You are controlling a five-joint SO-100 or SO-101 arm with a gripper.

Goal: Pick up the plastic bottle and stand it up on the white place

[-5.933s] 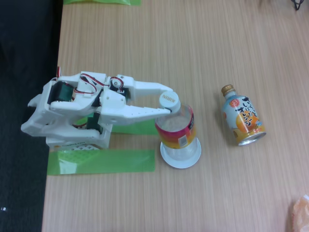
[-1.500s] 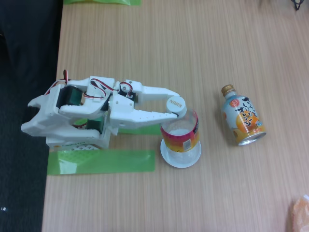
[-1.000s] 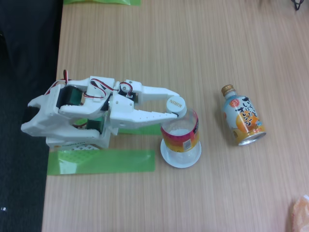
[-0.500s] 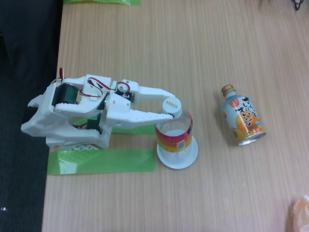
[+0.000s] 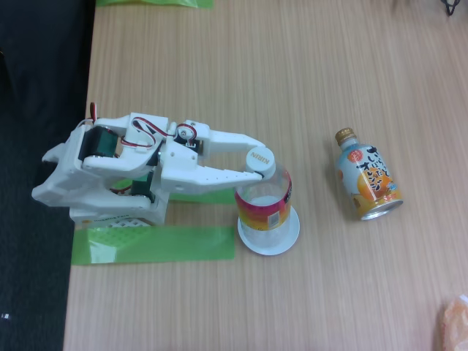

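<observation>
The white two-finger gripper [image 5: 257, 162] is clamped around the neck, just under the white cap, of the clear ribbed plastic bottle with a pink, red and yellow label band [image 5: 263, 199]. The bottle stands upright, long axis vertical, on the small round white plate [image 5: 269, 235]. Farther off on the wooden table [image 5: 292, 73], an orange-and-pale-blue metal bottle-can with a gold cap [image 5: 367, 177] lies on its side, well apart.

Non-task items on the light wood-grain table [image 5: 292, 66], fixed view.

A short orange-and-pale-blue metal bottle-can with a gold cap [image 5: 368, 176] lies on its side at right, cap toward the far edge. A wide green tape strip [image 5: 153, 244] is stuck flat at lower left; another green strip [image 5: 153, 3] sits at the top edge. A pale orange object [image 5: 455, 322], partly cut off, occupies the lower right corner.
</observation>
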